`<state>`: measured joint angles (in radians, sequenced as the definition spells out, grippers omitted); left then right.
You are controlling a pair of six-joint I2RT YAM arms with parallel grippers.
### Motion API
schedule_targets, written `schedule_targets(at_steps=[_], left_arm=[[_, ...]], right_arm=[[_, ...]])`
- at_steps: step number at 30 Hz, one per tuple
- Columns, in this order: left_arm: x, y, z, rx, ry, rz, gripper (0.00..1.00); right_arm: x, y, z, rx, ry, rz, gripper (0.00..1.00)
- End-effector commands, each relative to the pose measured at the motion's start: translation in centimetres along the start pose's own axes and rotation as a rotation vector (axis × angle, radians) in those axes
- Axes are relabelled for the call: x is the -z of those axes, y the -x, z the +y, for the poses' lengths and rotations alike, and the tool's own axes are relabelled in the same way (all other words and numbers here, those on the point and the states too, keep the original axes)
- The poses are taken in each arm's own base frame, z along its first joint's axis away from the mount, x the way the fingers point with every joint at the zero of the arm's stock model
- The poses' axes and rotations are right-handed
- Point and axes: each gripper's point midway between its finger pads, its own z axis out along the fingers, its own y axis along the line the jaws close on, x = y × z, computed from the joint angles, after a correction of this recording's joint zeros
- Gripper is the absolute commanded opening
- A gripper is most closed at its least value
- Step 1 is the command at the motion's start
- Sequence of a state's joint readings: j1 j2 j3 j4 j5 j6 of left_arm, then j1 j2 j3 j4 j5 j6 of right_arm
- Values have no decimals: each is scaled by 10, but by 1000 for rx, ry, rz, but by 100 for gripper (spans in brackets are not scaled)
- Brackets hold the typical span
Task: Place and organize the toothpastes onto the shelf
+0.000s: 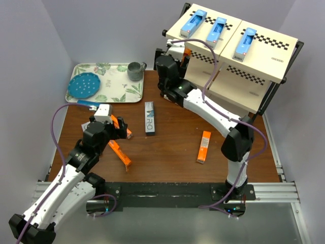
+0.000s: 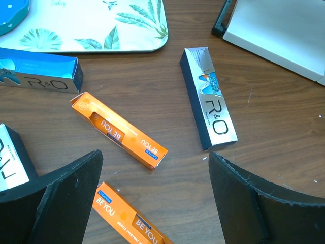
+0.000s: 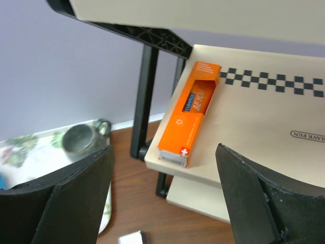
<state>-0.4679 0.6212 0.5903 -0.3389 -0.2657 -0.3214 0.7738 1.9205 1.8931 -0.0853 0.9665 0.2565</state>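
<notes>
The shelf stands at the back right with three light blue toothpastes on its top board. My right gripper is open and empty at the shelf's left end. In the right wrist view its jaws stand wide apart in front of an orange toothpaste lying on a lower board. My left gripper is open and empty above two orange toothpastes on the table. A grey-and-teal toothpaste lies to their right. Another orange one lies mid-table.
A leaf-patterned tray at the back left holds a blue perforated disc and a grey cup. A blue box lies near the tray's front edge. A white-and-black box lies by my left finger.
</notes>
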Motion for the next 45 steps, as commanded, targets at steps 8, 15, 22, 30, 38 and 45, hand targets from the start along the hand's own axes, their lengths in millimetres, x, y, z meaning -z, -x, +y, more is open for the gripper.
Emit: schedule_targets(at_steps=[8, 15, 22, 30, 38, 45], left_arm=[[0, 8, -5, 2, -18, -26, 90], [-2, 5, -6, 1, -24, -11, 90], [-9, -5, -2, 20, 17, 30, 91], [-17, -13, 18, 16, 146, 72, 90], [6, 17, 40, 42, 239, -77, 89], [24, 35, 45, 67, 240, -177, 89]], right_arm=[[72, -57, -22, 35, 292, 306, 94], [120, -136, -91, 58, 237, 510, 95], [168, -203, -95, 158, 406, 655, 95], [200, -249, -13, 347, 729, 554, 95], [207, -255, 76, 304, 944, 416, 91], [207, -276, 111, 300, 1009, 394, 88]])
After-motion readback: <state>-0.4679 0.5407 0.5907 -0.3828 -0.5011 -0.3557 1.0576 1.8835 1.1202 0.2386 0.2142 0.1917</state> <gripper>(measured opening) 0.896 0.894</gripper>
